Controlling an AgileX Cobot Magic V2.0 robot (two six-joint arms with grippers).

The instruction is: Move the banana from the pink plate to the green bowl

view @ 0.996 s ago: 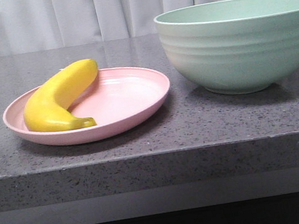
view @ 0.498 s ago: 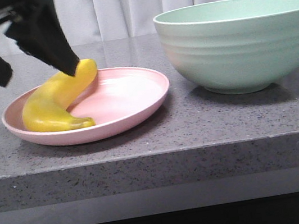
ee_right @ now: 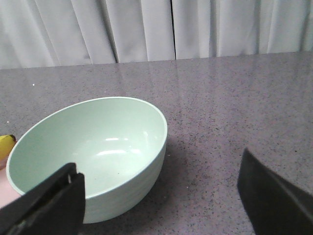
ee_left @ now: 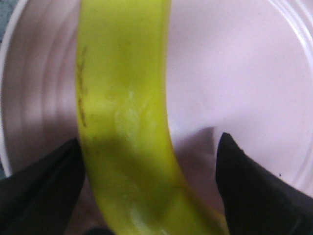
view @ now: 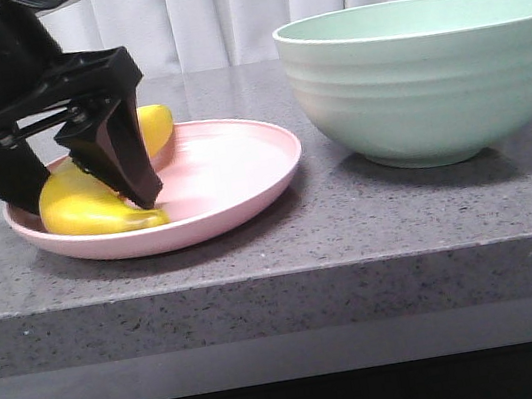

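The yellow banana (view: 81, 211) lies on the left part of the pink plate (view: 230, 165). My left gripper (view: 88, 192) is open and low over the plate, with one finger on each side of the banana's middle. In the left wrist view the banana (ee_left: 127, 122) runs between the two black fingertips (ee_left: 234, 171) over the plate (ee_left: 234, 73), and a gap shows on one side of it. The green bowl (view: 430, 82) stands to the right of the plate, empty. My right gripper (ee_right: 159, 164) is open and empty, above the table beside the bowl (ee_right: 93, 147).
The grey speckled table (view: 284, 247) has its front edge close below the plate and bowl. White curtains (view: 215, 5) hang behind. The banana's tip (ee_right: 5, 146) shows at the edge of the right wrist view.
My left gripper came in from the upper left and dropped down over the banana, so its open fingers now stand on either side of it. The banana, plate and bowl have not moved.
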